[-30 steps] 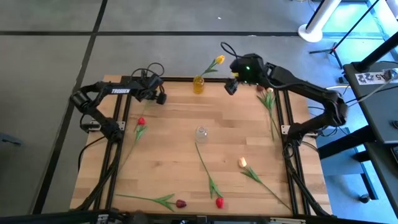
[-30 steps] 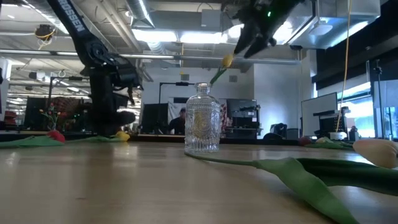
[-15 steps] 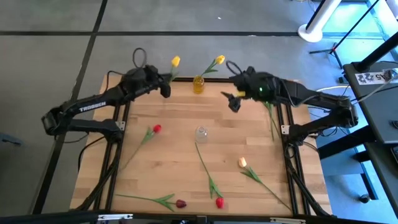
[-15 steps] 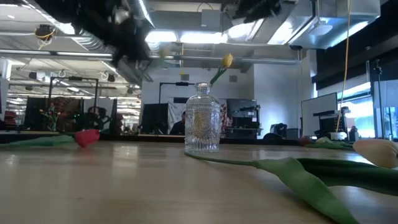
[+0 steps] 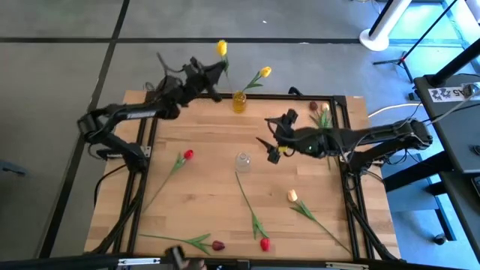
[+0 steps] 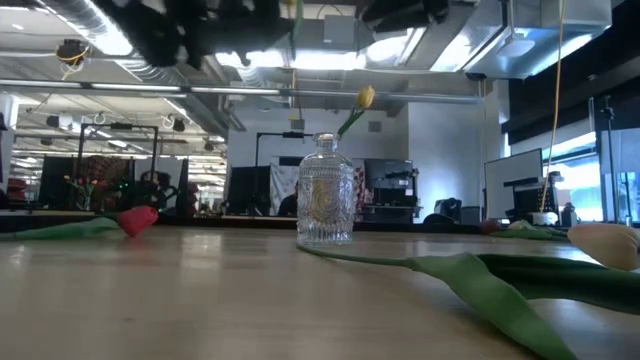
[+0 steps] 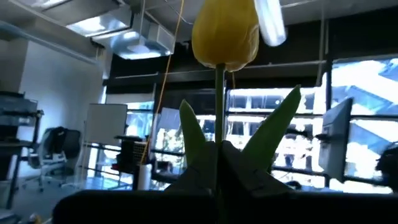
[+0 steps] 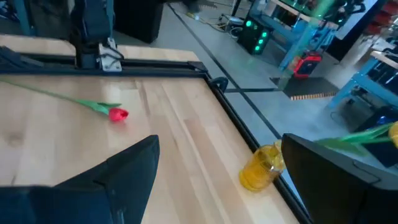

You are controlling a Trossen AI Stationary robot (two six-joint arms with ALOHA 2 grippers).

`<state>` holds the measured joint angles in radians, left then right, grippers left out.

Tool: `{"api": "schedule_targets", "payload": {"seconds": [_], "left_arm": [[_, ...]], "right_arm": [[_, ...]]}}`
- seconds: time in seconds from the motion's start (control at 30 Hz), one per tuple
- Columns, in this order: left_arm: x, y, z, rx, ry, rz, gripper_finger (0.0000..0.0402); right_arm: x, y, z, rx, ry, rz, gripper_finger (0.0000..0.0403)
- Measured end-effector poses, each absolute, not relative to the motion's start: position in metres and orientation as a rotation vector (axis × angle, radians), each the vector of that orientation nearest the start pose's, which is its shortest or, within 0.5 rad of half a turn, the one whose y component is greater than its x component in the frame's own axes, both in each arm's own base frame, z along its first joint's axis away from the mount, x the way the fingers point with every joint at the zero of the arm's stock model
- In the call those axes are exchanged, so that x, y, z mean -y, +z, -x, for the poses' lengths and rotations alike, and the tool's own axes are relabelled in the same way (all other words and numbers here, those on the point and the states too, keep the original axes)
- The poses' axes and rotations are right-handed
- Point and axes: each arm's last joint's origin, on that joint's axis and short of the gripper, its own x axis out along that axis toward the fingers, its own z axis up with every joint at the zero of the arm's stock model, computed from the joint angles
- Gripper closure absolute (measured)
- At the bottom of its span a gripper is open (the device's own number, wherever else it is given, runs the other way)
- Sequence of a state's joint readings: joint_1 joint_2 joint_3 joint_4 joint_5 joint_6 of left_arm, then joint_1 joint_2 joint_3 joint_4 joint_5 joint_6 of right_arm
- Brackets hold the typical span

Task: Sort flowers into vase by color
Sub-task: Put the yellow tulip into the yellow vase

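Holding a yellow tulip [image 5: 222, 48] by its stem, the left gripper [image 5: 212, 75] is clamped tight and raised near the table's [image 5: 195, 180] far edge, just beside the yellow vase [image 5: 239, 101], which already has one yellow flower [image 5: 264, 73] in it. The right gripper [image 5: 271, 139] hovers with fingers spread wide and empty, near the clear glass vase [image 5: 242, 160] at the middle. A red tulip [image 5: 187, 155] lies on the left, a cream one [image 5: 292, 196] on the right, a red [image 5: 264, 244] and a maroon one [image 5: 217, 245] at the near edge
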<state>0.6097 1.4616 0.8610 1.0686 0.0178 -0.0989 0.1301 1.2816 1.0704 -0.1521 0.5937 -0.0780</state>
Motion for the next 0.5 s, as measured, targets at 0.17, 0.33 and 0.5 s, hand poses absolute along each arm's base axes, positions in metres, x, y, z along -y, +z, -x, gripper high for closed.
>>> {"api": "schedule_targets", "payload": {"seconds": [0.17,0.33,0.5], "left_arm": [[-0.219,0.329,-0.275,0.411,0.629,-0.074,0.0401],[-0.245,0.339,-0.273,0.445,0.629,-0.058,0.0401],[-0.259,0.318,-0.28,0.43,0.633,-0.019,0.0401]], "right_arm": [[-0.026,0.312,-0.279,-0.388,-0.514,0.214,0.0066],[-0.027,0.306,-0.278,-0.399,-0.529,0.204,0.0066],[-0.026,0.307,-0.278,-0.381,-0.549,0.2,0.0066]]}}
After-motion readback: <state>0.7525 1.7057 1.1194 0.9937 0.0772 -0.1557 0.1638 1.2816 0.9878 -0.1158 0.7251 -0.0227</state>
